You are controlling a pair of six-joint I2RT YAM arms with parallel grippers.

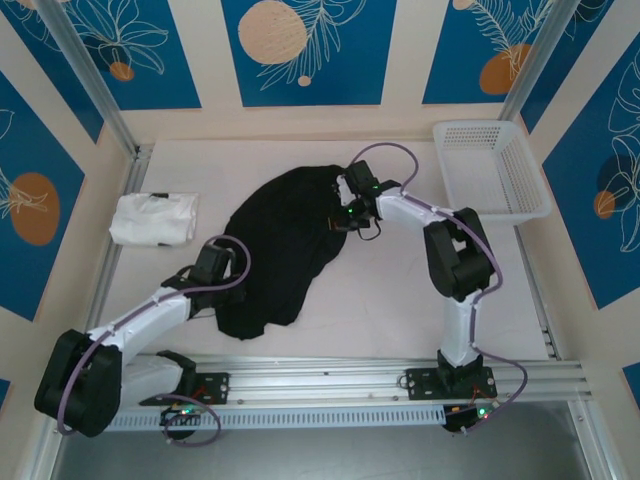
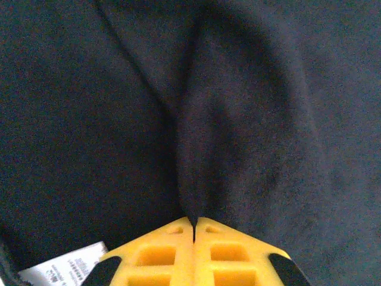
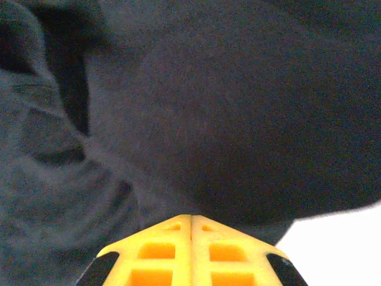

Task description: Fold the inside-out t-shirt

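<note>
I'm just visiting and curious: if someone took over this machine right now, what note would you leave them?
Left end effector: shut, pinching a ridge of the black t-shirt at its near-left side.
Right end effector: shut on the shirt's far-right edge.
Shirt lies crumpled on the table; no fold made yet.
To do: flatten it, then fold it.

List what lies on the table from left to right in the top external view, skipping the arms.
white folded garment → black t-shirt → white basket
</note>
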